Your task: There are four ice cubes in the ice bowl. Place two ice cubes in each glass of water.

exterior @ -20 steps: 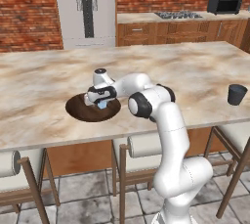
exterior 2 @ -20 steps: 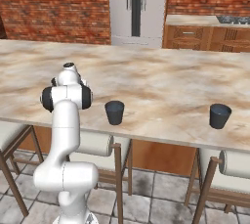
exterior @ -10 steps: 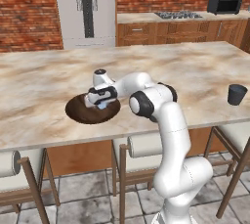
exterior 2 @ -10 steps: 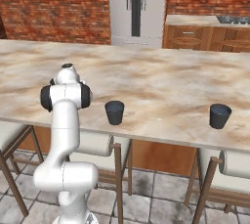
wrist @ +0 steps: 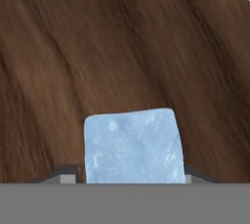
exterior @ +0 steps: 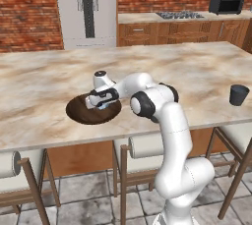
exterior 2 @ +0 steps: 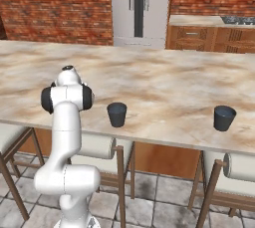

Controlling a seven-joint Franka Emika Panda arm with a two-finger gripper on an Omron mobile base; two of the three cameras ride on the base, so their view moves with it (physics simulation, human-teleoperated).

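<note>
One pale blue ice cube (wrist: 133, 145) sits at the bottom centre of the hand view, on the brown wood floor of the ice bowl (exterior: 81, 113). The gripper (exterior: 93, 103) is lowered into that bowl, left of centre in the left base view, fingertips flanking the cube; whether they grip it cannot be determined. Two glasses (exterior 2: 117, 114) (exterior 2: 224, 118) stand on the marble counter (exterior 2: 164, 87) in the right base view; their contents are not discernible.
</note>
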